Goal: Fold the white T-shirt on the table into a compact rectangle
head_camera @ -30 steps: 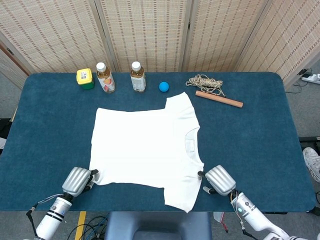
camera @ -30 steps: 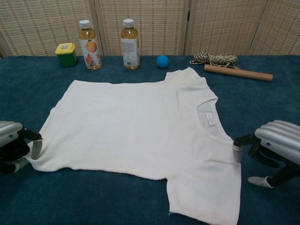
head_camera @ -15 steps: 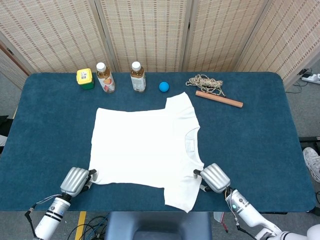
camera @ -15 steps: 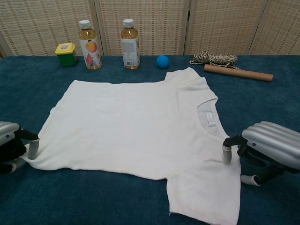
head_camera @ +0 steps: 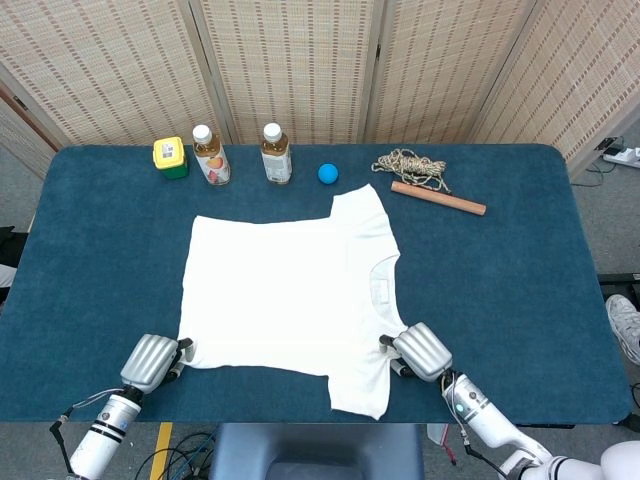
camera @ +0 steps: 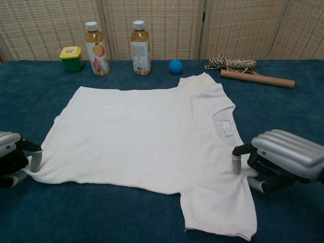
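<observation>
White T-shirt [camera: 147, 136] lies flat mid-table. Left hand [camera: 11, 158] at its near hem corner, fingertips [camera: 34, 162] on the cloth edge; can't tell if it's pinched. Right hand [camera: 283, 159] over the near shoulder/sleeve, fingertip [camera: 235, 166] pressing cloth, thumb low beside it; grip unclear.

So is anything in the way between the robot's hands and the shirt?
Nothing visible is. The left hand sits right at the shirt's near hem corner, and the right hand is already on the cloth by the near sleeve. The bottles and ball stand beyond the shirt.
</observation>
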Tool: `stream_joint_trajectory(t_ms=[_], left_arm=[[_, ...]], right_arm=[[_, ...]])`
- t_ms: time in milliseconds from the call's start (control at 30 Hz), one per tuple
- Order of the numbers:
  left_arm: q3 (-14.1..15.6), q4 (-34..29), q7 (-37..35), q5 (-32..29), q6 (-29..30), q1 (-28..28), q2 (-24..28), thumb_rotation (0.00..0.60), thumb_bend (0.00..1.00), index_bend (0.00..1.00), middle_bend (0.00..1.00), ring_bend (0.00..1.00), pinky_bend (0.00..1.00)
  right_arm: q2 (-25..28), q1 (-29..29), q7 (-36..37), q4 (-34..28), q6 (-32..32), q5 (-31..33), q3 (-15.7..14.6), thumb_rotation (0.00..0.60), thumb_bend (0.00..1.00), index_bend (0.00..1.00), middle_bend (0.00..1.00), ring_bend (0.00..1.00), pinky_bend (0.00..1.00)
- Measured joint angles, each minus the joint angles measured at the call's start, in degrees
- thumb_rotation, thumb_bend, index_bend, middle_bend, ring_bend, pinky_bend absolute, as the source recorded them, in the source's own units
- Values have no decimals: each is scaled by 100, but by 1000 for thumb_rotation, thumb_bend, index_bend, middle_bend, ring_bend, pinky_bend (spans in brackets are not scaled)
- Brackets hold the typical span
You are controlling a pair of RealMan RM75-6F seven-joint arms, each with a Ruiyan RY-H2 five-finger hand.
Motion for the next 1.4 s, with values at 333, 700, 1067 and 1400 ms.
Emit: stream_joint_trajectory(t_ms=[333,700,1067,1400], left_arm=[[2,-1,-96,35,27,0,10,600,565,619,956,910,1000],[109,-393,-1082,258,83,-7,358,600,565,621,957,910,1000],[438,-1068,-1650,749,313,18,1123,600,565,632,956,910,1000],[881,-1626,-2027,1215,769,272,1799,600,566,637,957,910,1000]], right_arm=[[-43,-17,99,85,84,47,-50,600,552,607,918,909,936],[353,-78,284,-465,225,124,-83,600,584,748,930,911,936],[1440,-215,286,-1822,507,44,-247,600,591,791,946,916,936],[2380,-631,377,-2708,1157,-384,-696,600,591,804,955,921,936]])
